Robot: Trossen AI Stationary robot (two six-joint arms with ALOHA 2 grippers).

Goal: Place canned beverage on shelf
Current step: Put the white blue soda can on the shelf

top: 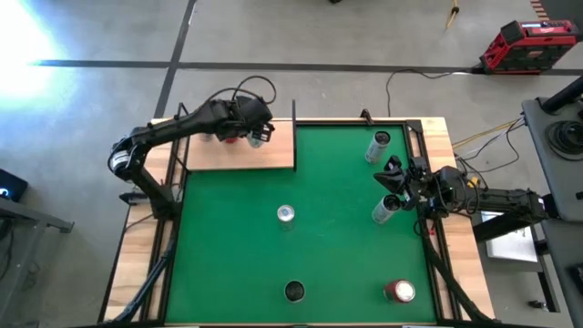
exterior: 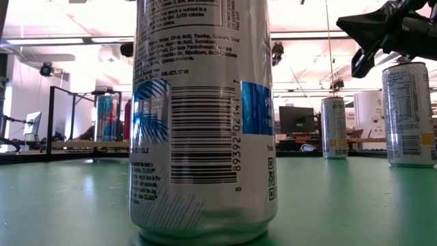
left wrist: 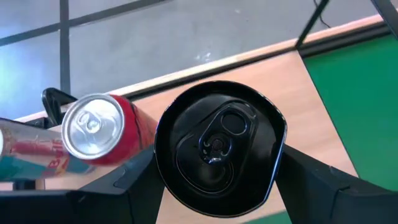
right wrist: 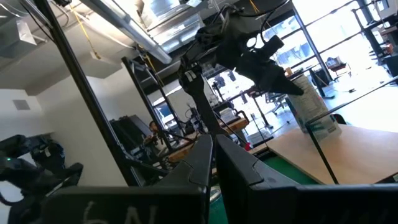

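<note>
The shelf (top: 241,150), a light-wood board with black rods, lies at the green mat's far left corner. My left gripper (top: 258,130) is over it, shut on a black-topped can (left wrist: 217,149). A red can (left wrist: 99,134) stands right beside that can on the shelf, and a third can (left wrist: 25,155) shows next to the red one. My right gripper (top: 393,178) is shut and empty at the mat's right side, between two silver cans (top: 378,146) (top: 384,210); it also shows in the low view (exterior: 362,65). My left gripper pinches the black-topped can between its two fingers (left wrist: 134,183), one on each side of the can's wall just below the rim (left wrist: 163,186). The fingers come from above, slanting. The can is upright over the shelf board; whether its base rests on the board is hidden.
More cans stand on the mat (top: 237,237): a silver one at its middle (top: 286,214), a dark-topped one at the near edge (top: 294,290), which fills the low view (exterior: 205,116), and a red one at the near right (top: 399,291). A black upright rod (top: 294,114) rises at the shelf's corner.
</note>
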